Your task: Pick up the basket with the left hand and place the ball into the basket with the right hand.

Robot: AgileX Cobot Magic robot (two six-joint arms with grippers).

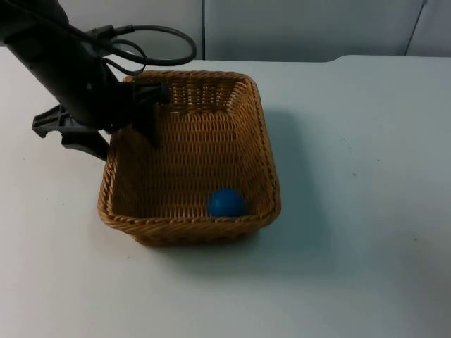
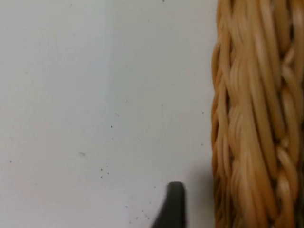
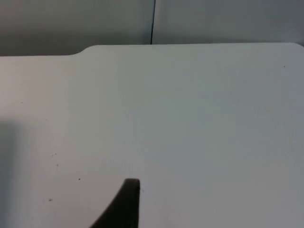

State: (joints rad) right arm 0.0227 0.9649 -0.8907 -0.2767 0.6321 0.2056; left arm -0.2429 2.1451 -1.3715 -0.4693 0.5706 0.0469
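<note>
The ball [image 1: 225, 202] already lies inside the basket [image 1: 261, 141]. Your left end effector [image 1: 134, 116] is at its rim; keep it level. The right end effector is open.

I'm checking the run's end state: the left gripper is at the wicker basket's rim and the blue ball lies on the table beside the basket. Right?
Not quite. The blue ball lies inside the wicker basket, near its front wall, as the top view shows. The left gripper is indeed at the rim.
</note>
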